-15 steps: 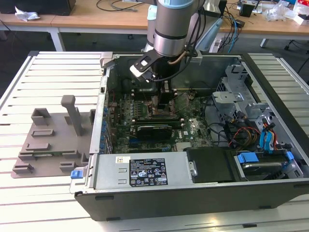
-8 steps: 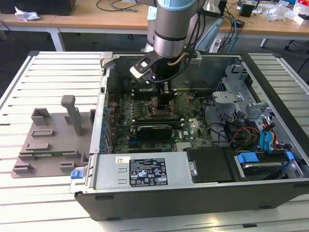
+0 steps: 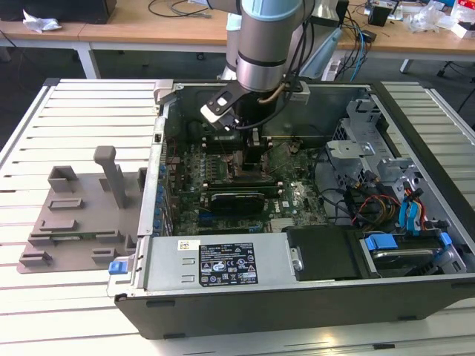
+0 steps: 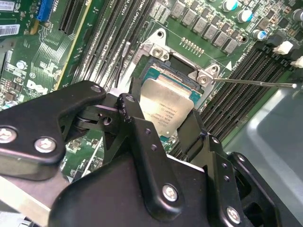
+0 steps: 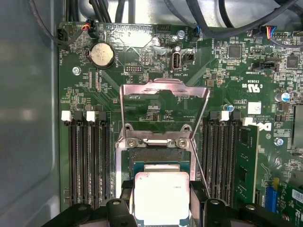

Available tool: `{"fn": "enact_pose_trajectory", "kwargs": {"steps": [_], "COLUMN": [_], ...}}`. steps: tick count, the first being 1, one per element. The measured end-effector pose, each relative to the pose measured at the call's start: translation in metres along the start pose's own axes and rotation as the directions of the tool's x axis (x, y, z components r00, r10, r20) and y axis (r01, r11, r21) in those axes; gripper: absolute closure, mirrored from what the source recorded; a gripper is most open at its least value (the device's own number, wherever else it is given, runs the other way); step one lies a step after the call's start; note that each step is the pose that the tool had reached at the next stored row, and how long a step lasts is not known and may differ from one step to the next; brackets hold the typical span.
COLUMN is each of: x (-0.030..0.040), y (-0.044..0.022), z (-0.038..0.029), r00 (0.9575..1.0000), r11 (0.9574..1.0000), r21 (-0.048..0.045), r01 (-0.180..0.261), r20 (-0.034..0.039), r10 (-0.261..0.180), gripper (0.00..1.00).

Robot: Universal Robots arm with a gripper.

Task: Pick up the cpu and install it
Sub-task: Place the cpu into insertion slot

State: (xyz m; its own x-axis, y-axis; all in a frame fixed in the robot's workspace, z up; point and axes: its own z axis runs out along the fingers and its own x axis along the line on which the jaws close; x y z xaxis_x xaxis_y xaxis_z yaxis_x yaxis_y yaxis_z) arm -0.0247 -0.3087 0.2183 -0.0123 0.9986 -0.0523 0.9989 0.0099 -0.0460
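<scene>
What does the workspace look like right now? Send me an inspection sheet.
Surface: slatted table bearing an open computer case.
Job's things: cpu at the open socket, load plate raised; seating cannot be told.
Clutter: grey tray beside the case, on the exterior view's left.
Grippers: gripper shut on the cpu, inside the case.
Cables: wire bundles in the case, toward the exterior view's right.
Surroundings: wooden bench behind, with loose cables.

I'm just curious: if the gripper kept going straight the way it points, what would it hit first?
Probably the open socket: it lies straight ahead of the gripper and the cpu it grips. How wide the gap between them is, I cannot tell.
</scene>
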Motion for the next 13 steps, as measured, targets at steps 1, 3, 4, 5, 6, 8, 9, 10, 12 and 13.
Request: {"fn": "enact_pose_trajectory", "kwargs": {"steps": [1,3,4,5,6,8,9,10,12,13], "x": [0.0001,0.0004,0.0005,0.0007,0.0007,0.0009,0.0009,0.001,0.0011,0.0011], "y": [0.0013,0.0019,0.002,0.0021,0.0022,0.0023,0.0024,0.0024,0.0024,0.0024], "z": [0.0016,0.008,0.0105,0.0126,0.0134,0.0172,0.0184,0.0189,0.0194,0.02], "r00": [1.0,1.0,1.0,1.0,1.0,1.0,1.0,1.0,1.0,1.0], "r11": [1.0,1.0,1.0,1.0,1.0,1.0,1.0,1.0,1.0,1.0], "r21": [0.0,-0.0001,0.0,0.0,-0.0001,0.0,0.0,0.0,0.0001,0.0002], "r01": [0.0,0.0,0.0,0.0,0.0,0.0,0.0,0.0,0.0,0.0], "r20": [0.0014,0.0013,0.0014,0.0014,0.0014,0.0014,0.0015,0.0015,0.0015,0.0018], "r10": [0.0,0.0,0.0,0.0,0.0,0.0,0.0,0.0,0.0,0.0], "gripper": [0.45,0.45,0.45,0.45,0.45,0.45,0.45,0.45,0.45,0.45]}}
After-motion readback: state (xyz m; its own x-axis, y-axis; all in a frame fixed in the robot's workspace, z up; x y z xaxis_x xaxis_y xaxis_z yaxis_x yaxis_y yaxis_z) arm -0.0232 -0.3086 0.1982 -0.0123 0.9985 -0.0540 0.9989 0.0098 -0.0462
